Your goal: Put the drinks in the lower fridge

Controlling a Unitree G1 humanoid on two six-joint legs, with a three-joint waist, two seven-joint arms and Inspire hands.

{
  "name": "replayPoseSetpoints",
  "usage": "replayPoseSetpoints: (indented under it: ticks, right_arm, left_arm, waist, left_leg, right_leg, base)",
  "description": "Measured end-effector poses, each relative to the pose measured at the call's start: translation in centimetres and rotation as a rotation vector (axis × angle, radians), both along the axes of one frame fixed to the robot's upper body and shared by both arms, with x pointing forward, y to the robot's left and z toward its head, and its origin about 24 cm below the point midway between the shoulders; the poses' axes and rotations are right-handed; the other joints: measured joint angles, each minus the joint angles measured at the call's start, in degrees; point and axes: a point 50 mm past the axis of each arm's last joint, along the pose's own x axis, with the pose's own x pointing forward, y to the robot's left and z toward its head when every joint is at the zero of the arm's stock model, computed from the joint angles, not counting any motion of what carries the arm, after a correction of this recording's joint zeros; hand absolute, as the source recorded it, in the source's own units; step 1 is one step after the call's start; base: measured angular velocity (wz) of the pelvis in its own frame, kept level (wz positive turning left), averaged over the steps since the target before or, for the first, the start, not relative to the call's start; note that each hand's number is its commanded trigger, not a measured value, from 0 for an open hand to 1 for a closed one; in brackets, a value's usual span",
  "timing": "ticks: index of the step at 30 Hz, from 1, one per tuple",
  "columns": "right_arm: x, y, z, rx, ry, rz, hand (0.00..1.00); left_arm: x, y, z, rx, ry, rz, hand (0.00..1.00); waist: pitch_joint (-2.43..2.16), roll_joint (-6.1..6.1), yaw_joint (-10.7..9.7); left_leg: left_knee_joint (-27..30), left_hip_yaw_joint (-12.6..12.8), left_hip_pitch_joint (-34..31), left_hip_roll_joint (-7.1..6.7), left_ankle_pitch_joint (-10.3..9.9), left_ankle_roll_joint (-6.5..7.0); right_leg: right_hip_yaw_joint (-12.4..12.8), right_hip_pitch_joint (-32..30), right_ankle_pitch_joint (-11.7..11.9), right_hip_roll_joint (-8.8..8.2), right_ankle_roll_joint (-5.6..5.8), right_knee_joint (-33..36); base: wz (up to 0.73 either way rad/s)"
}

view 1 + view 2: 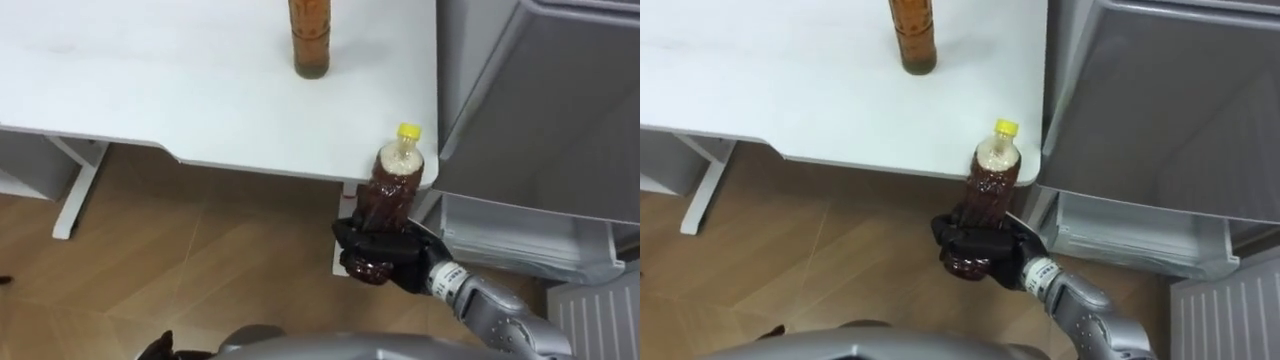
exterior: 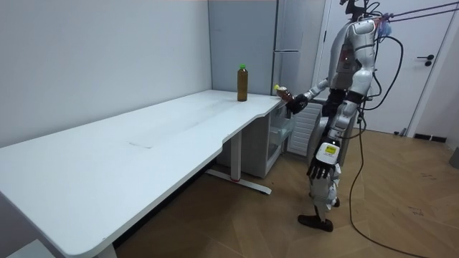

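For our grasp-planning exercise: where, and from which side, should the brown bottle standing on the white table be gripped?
Around its straight mid-body, from the robot-facing side: the brown bottle stands upright with nothing beside it on the white table, so a level sideways wrap probably suits.

The top edge is cutting off the upper part of the far bottle (image 1: 311,40) on the table (image 1: 150,80). The right hand (image 1: 385,258) is covering the held bottle's (image 1: 395,185) lower middle. The fridge (image 1: 540,110) is running off the right edge, its grey panel hiding most of the lower compartment (image 1: 520,235).
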Motion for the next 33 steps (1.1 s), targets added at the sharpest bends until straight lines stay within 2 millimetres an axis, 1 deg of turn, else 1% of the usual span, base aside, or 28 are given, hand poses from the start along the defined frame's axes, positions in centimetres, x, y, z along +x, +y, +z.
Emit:
replayPoseSetpoints:
  ticks: [5, 10, 12, 16, 18, 21, 25, 28, 29, 33]
  right_arm:
    - [0.3, -0.6, 0.2, 0.014, -0.001, -0.053, 1.00]
    - [0.3, -0.6, 0.2, 0.009, 0.000, -0.057, 1.00]
    - [0.3, -0.7, 0.2, 0.008, 0.000, -0.058, 1.00]
    - [0.3, -0.7, 0.1, -0.001, 0.003, -0.063, 1.00]
    - [0.4, -0.8, 0.2, -0.012, 0.005, -0.075, 1.00]
    - [0.5, -0.9, 0.2, -0.026, 0.008, -0.085, 1.00]
    - [0.5, -1.0, 0.1, -0.038, 0.014, -0.098, 1.00]
    - [0.5, -1.1, 0.1, -0.051, 0.019, -0.109, 1.00]
    - [0.5, -1.1, 0.1, -0.055, 0.021, -0.114, 1.00]
    - [0.7, -1.3, 0.1, -0.063, 0.028, -0.154, 1.00]
  left_arm:
    - [-0.4, 0.1, 0.0, -0.013, 0.022, -0.012, 0.00]
    - [-0.3, 0.2, 0.0, -0.020, 0.025, -0.046, 0.00]
    - [-0.2, 0.2, 0.0, -0.033, 0.019, -0.041, 0.00]
    - [-0.4, 0.3, 0.0, -0.028, 0.024, -0.045, 0.00]
    - [-0.2, 0.4, 0.1, -0.016, 0.023, -0.075, 0.00]
    - [0.0, 0.6, 0.1, 0.002, 0.025, -0.122, 0.00]
    - [0.1, 0.7, 0.2, 0.003, 0.026, -0.132, 0.00]
    - [-0.3, 0.6, 0.1, -0.002, 0.028, -0.104, 0.00]
    - [-0.8, 0.6, 0.1, -0.004, 0.036, -0.089, 0.00]
    - [-1.5, 0.7, 0.1, 0.004, 0.050, -0.077, 0.00]
  waist:
    - [-0.01, 0.28, -1.3]
    - [-0.17, 0.43, -1.3]
    - [-0.41, 0.29, -1.3]
    - [-0.42, 0.10, -1.4]
    - [-0.29, -0.26, -1.4]
    - [-0.42, -0.45, -1.2]
    - [-0.48, -0.56, -1.1]
    - [-0.48, -0.56, -1.1]
    - [-0.47, -0.55, -1.1]
    - [-0.49, -0.60, -1.2]
  left_leg:
    - [0.0, 0.1, 0.0, 0.07, 0.0, 0.00]
    - [0.2, 0.2, 0.0, 0.16, 0.0, 0.00]
    - [0.2, 0.2, 0.2, 0.17, 0.0, 0.03]
    - [0.0, 0.2, 1.1, 0.15, 0.0, 0.04]
    - [0.0, 0.2, 1.4, 0.15, 0.0, 0.04]
    - [0.1, 0.2, 1.5, 0.13, 0.0, 0.04]
    - [0.3, 0.1, 1.7, 0.09, 0.1, 0.08]
    - [0.2, 0.1, 2.0, 0.02, 0.1, 0.14]
    - [0.2, 0.1, 2.1, 0.00, 0.1, 0.14]
    - [0.2, -0.6, 2.2, -0.17, 0.1, 0.19]
  right_leg:
    - [0.3, 0.0, 0.0, 0.06, 0.00, 0.1]
    - [0.5, -0.4, 0.1, 0.19, -0.03, 0.2]
    - [0.5, -0.4, 0.1, 0.18, -0.04, 0.2]
    - [0.5, 0.5, 0.2, 0.17, -0.04, 0.2]
    - [0.5, 1.2, 0.2, 0.17, -0.03, 0.1]
    - [0.4, 1.2, 0.2, 0.15, -0.03, 0.1]
    - [0.4, 1.3, 0.2, 0.14, -0.01, 0.1]
    - [0.6, 1.5, 0.2, 0.10, 0.06, 0.1]
    - [0.6, 1.7, 0.3, 0.08, 0.10, 0.0]
    - [-0.2, 2.2, 0.3, -0.02, 0.13, -0.1]
  base:
    - [-0.01]
    - [-0.01]
    - [0.00]
    - [0.00]
    - [0.00]
    - [0.00]
    - [0.00]
    - [0.00]
    - [0.00]
    - [0.08]
